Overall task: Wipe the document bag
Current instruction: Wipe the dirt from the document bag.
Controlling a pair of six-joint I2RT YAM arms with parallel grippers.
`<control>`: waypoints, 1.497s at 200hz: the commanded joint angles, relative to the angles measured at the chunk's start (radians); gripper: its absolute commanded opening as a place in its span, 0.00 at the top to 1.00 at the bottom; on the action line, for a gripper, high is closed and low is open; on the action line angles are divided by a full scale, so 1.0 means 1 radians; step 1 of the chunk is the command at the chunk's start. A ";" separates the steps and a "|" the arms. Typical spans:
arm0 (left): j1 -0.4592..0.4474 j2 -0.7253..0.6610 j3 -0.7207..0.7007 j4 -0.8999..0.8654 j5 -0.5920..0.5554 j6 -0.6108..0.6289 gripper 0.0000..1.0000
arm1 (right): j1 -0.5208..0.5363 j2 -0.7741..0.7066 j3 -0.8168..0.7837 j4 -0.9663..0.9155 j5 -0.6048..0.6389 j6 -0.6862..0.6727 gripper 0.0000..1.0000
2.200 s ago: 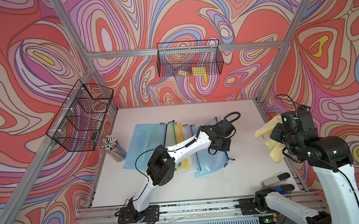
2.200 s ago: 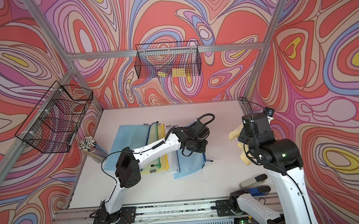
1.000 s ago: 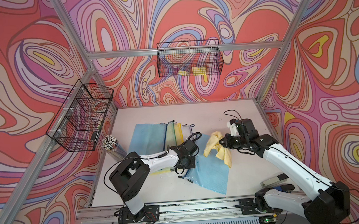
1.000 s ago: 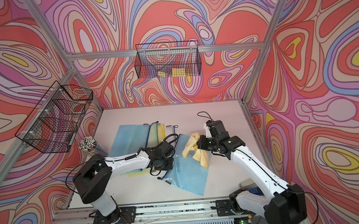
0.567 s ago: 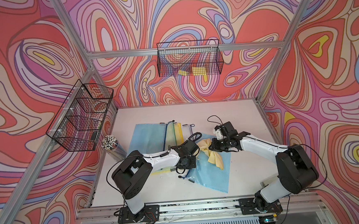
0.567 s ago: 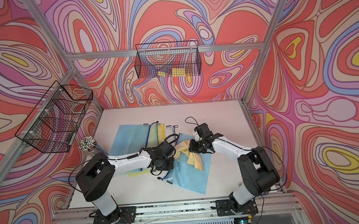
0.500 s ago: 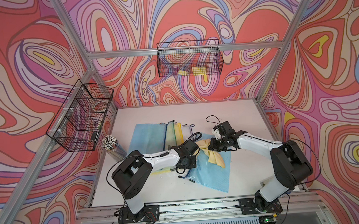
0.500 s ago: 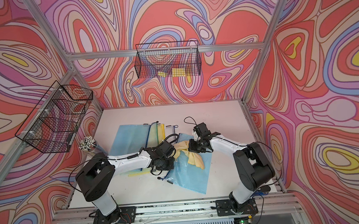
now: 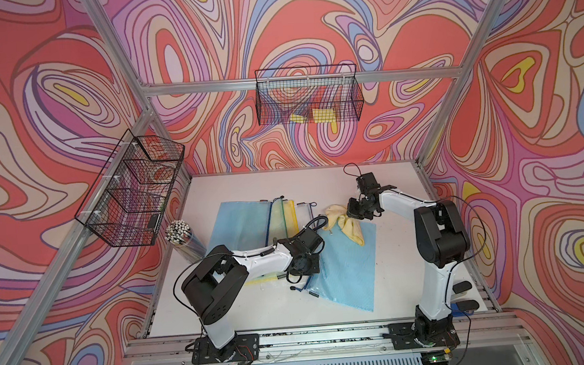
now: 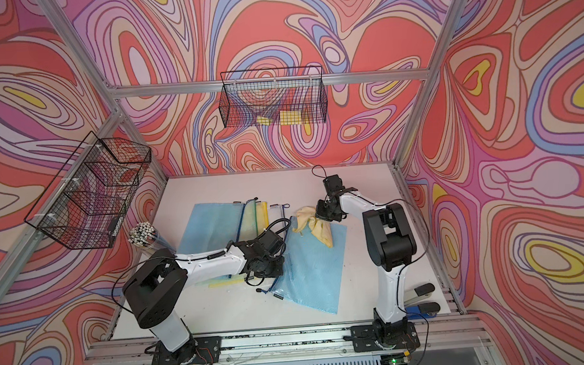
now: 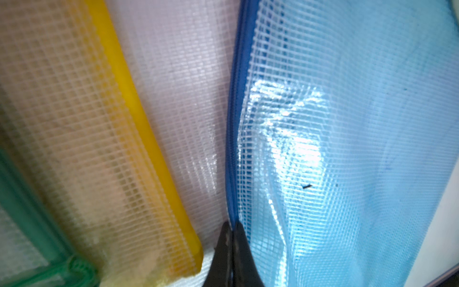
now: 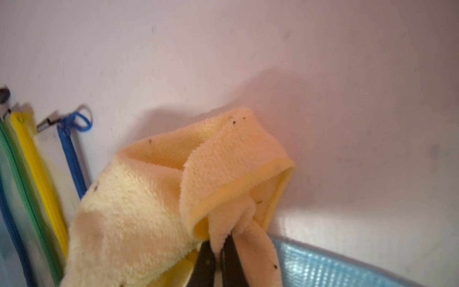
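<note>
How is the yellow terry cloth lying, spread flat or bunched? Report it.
Bunched: the yellow terry cloth folds over itself, a strand pinched in the shut right claw.

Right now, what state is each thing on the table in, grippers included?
blue document bag: lying flat, yellow cloth over its far corner.
yellow cloth: bunched, pinched by the right gripper.
left gripper: shut on the bag's zipper edge.
right gripper: shut on the cloth.
other bags: fanned flat beside it, overlapping.
</note>
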 commanded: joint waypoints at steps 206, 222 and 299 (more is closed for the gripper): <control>0.000 -0.042 0.002 -0.014 -0.014 -0.034 1.00 | -0.040 0.046 0.011 -0.035 -0.241 -0.028 1.00; -0.002 -0.035 0.006 -0.002 -0.008 -0.034 1.00 | -0.008 -0.026 -0.068 0.002 -0.302 -0.010 1.00; -0.001 0.029 0.094 -0.023 -0.004 -0.028 1.00 | 0.312 -0.331 -0.505 0.229 -0.384 0.218 1.00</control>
